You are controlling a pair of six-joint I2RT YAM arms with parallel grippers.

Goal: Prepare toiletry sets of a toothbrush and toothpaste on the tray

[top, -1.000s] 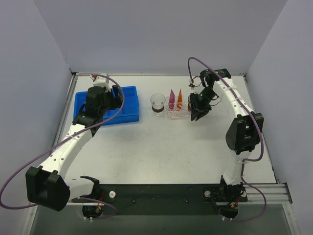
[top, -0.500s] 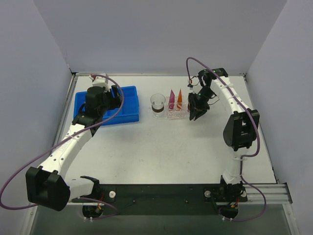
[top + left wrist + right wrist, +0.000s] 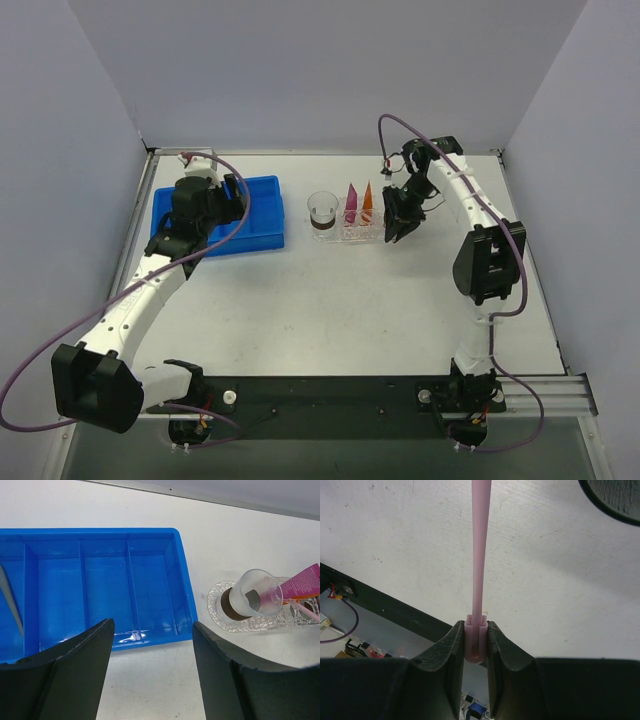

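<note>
Pinching slim pale-pink toothbrush (image 3: 481, 540) w/ R gripper (image 3: 475, 632).

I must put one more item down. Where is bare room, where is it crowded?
Free: the table in front of bin and tray; the bin's empty compartments. Crowded: the tray, with cup, tubes, and right gripper beside it.

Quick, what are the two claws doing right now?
Left gripper: open, holding nothing.
Right gripper: shut on the pink toothbrush.
</note>
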